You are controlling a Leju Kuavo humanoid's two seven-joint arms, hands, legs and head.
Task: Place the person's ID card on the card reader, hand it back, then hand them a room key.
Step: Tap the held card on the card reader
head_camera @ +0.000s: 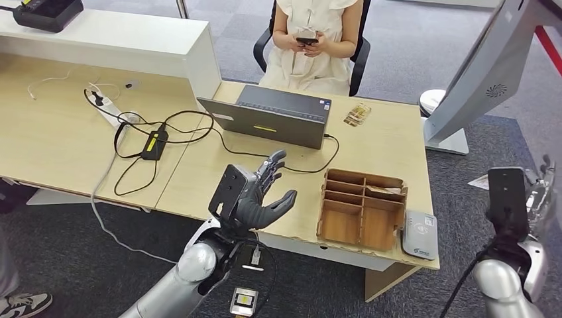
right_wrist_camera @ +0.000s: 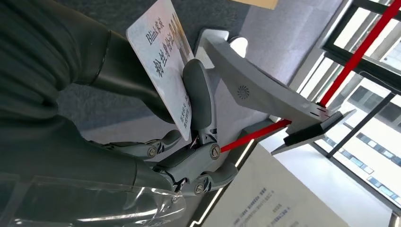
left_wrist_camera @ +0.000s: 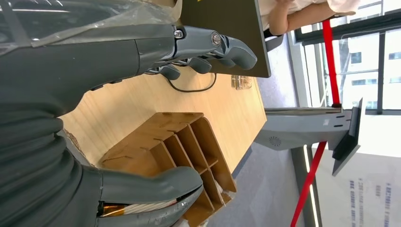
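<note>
My right hand (head_camera: pixel 538 193) hangs off the desk's right end, beyond the card reader (head_camera: pixel 419 233). In the right wrist view that hand (right_wrist_camera: pixel 142 142) pinches a pale ID card (right_wrist_camera: pixel 161 52) with printed text between thumb and finger (right_wrist_camera: pixel 197 97). The reader is a flat grey-white pad at the desk's front right corner. My left hand (head_camera: pixel 257 193) is raised over the desk's front edge, fingers (left_wrist_camera: pixel 213 45) spread and nothing in it. A wooden divided box (head_camera: pixel 361 207) sits beside the reader, and the same box (left_wrist_camera: pixel 179 142) shows between thumb and fingers in the left wrist view.
A person (head_camera: pixel 315 36) sits across the desk holding a phone. An open laptop (head_camera: pixel 272 116) with its cable stands mid-desk. A small stack of cards (head_camera: pixel 356 114) lies near the far edge. A power strip and cords (head_camera: pixel 142 132) are at left, and a grey stand (head_camera: pixel 484 79) at right.
</note>
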